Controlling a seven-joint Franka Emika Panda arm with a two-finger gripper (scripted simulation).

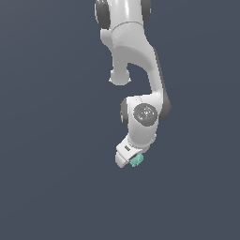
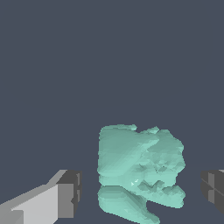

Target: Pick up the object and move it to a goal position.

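Low in the middle of the exterior frame, just beneath the white wrist of the arm, the object shows as a small teal-green lump tucked against the pincer, peeping out on its right side. No bench edge or goal marker is visible in either view; the ground is one flat dark grey-blue field.

Seen from the wrist, the object fills the lower centre of the frame: a lumpy, faceted chunk with a broad upper mass and a narrower lobe hanging off it near the bottom edge. It looks rigid and probably light, given how small it is beside the arm, so crushing seems unlikely. The risk is more that its uneven, bumpy faces give poor contact and let it twist or slip. The broad upper mass looks the better place to pinch, across its two flanks, rather than the thin lobe.

The pincer stands spread. One finger sits at lower left and the other at the right edge, with the chunk between them. A clear gap of background shows on each side, so neither pad touches it, and the pincer holds nothing. The chunk lies about midway between the two fingers.
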